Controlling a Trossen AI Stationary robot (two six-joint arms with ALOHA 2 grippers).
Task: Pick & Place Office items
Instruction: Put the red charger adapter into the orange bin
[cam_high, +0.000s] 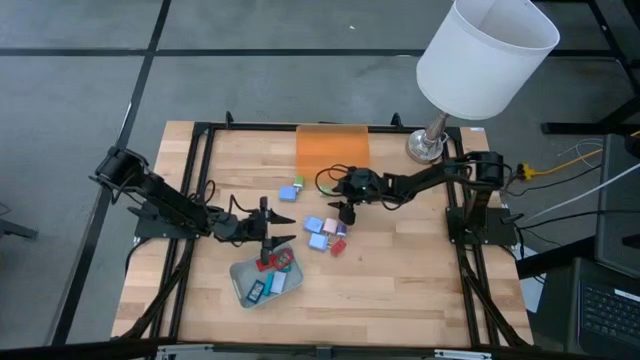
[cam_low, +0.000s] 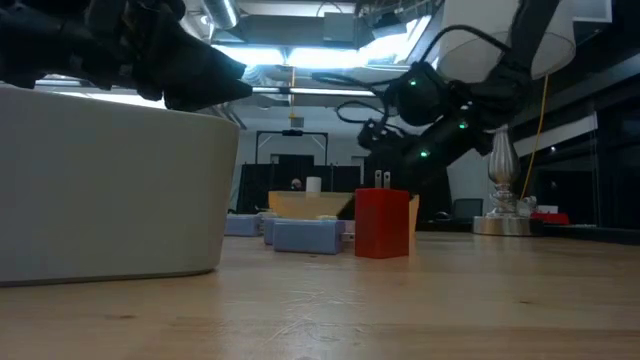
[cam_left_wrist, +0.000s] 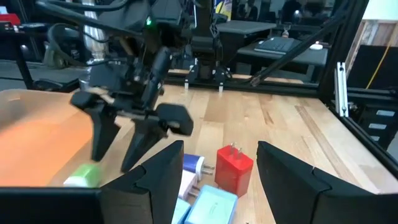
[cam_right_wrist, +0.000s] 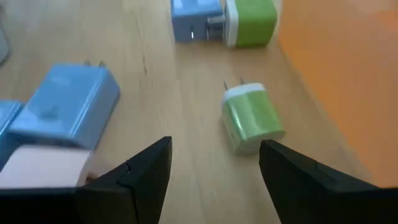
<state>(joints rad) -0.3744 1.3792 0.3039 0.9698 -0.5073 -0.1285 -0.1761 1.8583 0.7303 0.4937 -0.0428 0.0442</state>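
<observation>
Our right hand hangs part open and empty over the table beside a green charger plug, while our left hand, also open and empty, hovers above the grey tray near a red plug.

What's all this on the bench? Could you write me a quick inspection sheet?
Surface: wooden table in a black frame.
Job's things: small plug chargers; green one, blue one, red one; other small items in the grey tray.
Clutter: orange tray; lamp.
Grippers: left tool open over the grey tray; right tool open, empty, near the green charger.
Cables: yellow and white ones off the right edge.
Surroundings: dark lab room.
</observation>
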